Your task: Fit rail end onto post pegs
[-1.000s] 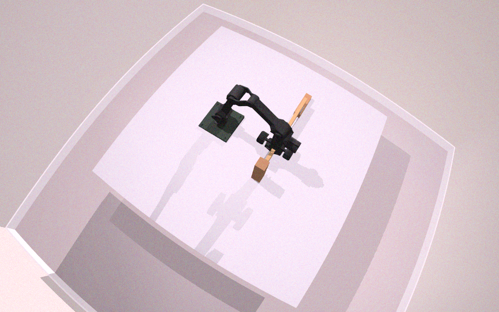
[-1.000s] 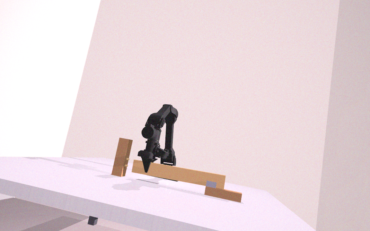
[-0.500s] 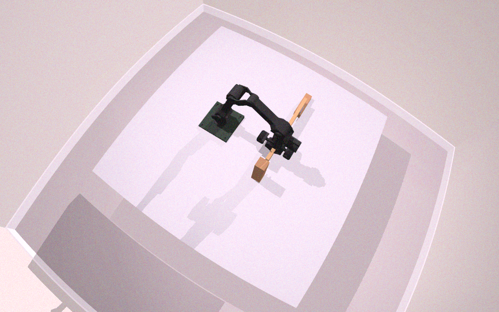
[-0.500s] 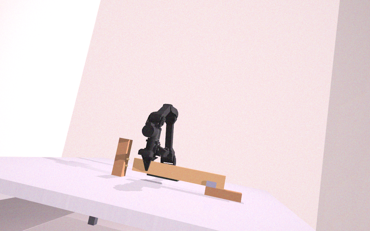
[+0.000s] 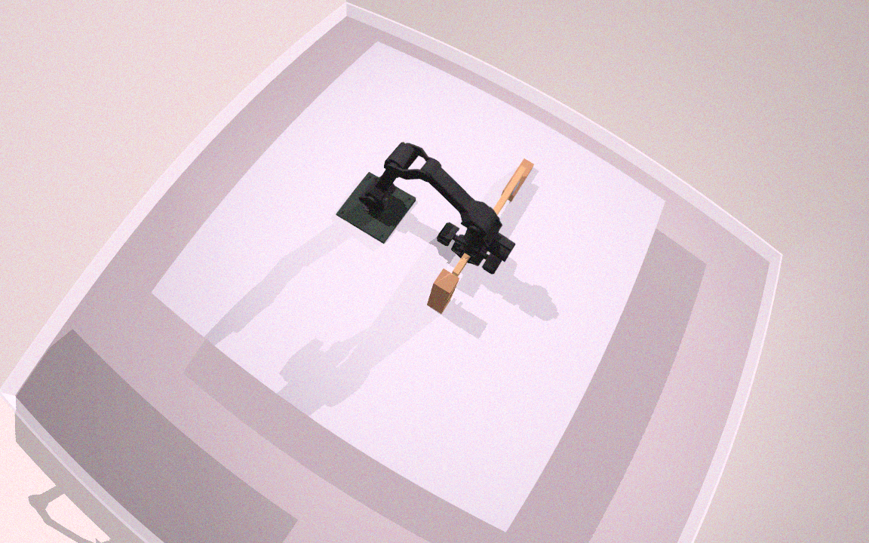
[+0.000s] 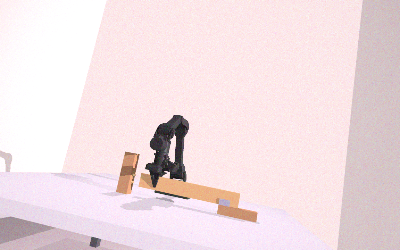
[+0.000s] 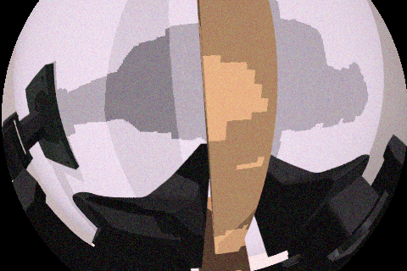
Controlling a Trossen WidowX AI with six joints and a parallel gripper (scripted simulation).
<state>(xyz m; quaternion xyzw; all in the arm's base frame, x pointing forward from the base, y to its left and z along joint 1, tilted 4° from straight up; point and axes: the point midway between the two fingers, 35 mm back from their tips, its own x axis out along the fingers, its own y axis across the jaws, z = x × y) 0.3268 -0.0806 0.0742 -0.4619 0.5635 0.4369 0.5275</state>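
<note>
The gripper [image 5: 474,255] [image 6: 154,186] [image 7: 239,161] is closed to a narrow gap on the bed rail [image 5: 461,265] [image 6: 195,190] [image 7: 237,30] near its post end. That end hangs above the table [image 5: 492,405] [image 6: 102,211], apart from the post [image 5: 441,291] [image 6: 126,174] and its pegs [image 6: 133,178]; the far end sits at the footboard block [image 6: 236,213].

Holes in rail end [image 6: 140,180] unseen

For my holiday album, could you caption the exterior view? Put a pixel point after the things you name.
Black gripper [image 5: 471,259] [image 6: 154,186] [image 7: 237,203] holding a long wooden rail [image 5: 509,191] [image 6: 195,190] [image 7: 237,30] short of an upright wooden post [image 5: 440,291] [image 6: 126,177].
</note>
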